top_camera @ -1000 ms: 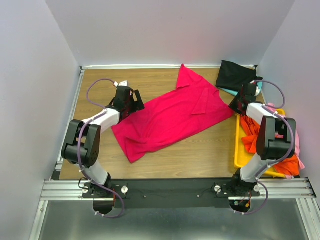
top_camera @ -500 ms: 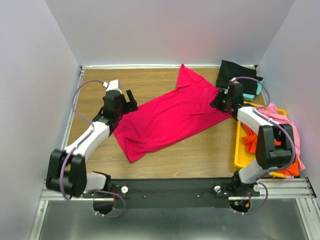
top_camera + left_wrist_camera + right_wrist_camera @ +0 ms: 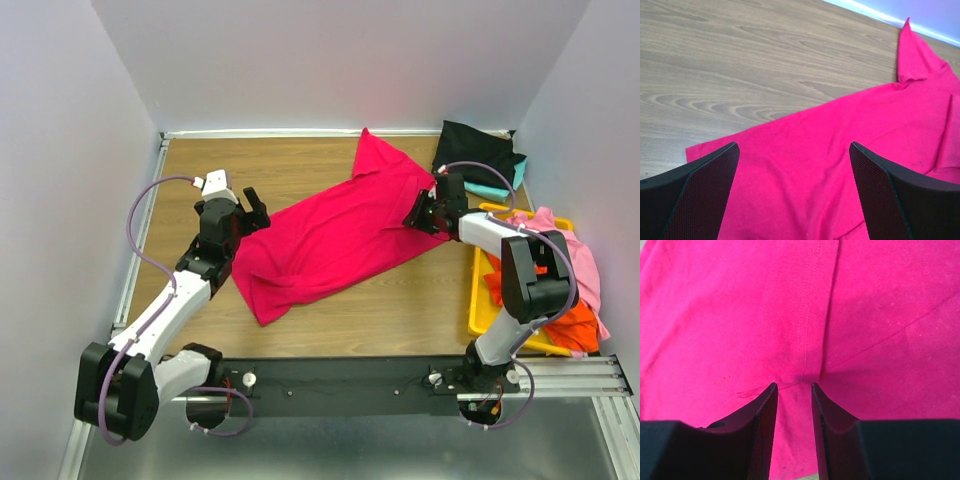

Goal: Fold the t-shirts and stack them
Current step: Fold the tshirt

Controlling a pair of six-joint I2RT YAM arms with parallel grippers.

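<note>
Across the bench (image 3: 300, 160) we see the red t-shirt (image 3: 340, 235) spread flat, slanting through the middle. Over its left end the left fingers (image 3: 700, 195) hang released, spread wide. At its right side the right fingers (image 3: 755, 430) press down, narrowed about a crease. Whether they are gripping it, we cannot tell.

Crimson t-shirt (image 3: 815, 165) cut off in both wrist views, teal t-shirt (image 3: 492, 191) mostly under black t-shirt (image 3: 475, 150), yellow bin (image 3: 476, 300) partly behind right arm (image 3: 530, 275).

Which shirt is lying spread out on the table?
The crimson-red t-shirt, spread on the table. The black shirt is folded in the far corner; the pink shirt and orange shirt are heaped in the yellow bin.
</note>
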